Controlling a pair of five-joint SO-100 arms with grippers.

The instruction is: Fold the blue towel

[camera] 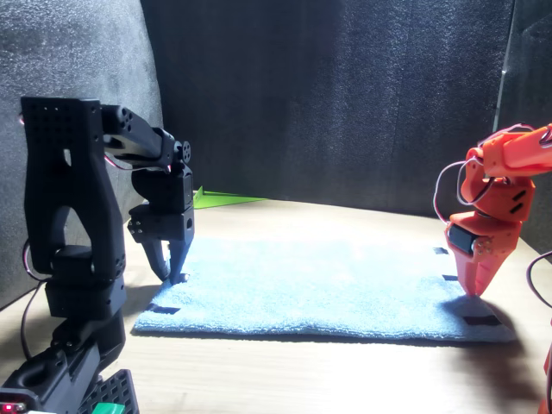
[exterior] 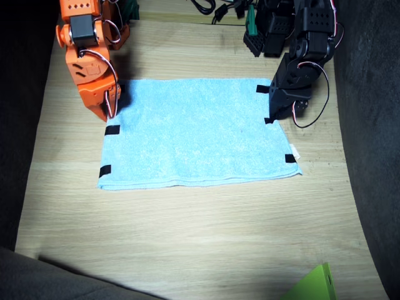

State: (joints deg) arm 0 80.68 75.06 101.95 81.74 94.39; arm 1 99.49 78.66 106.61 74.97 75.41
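The blue towel [exterior: 197, 131] lies flat and spread out on the wooden table, with black tape marks along both short edges and a small white tag [exterior: 294, 150]. My right gripper [exterior: 107, 115], orange, points straight down at one short edge near the far corner. Its jaws look pressed into a single wedge in the front view [camera: 476, 291]. My left gripper [exterior: 270, 119], black, also points down, with its tips on the opposite short edge between two tape marks. In the front view [camera: 172, 274] its fingers converge at the cloth, and their gap is too dark to judge.
Black parts and cables [exterior: 262, 31] sit at the table's far edge. A green object [exterior: 315, 284] pokes in at the near right corner. Dark foam walls [camera: 345, 95] enclose the table. Bare wood [exterior: 187, 237] stretches between the towel and the near edge.
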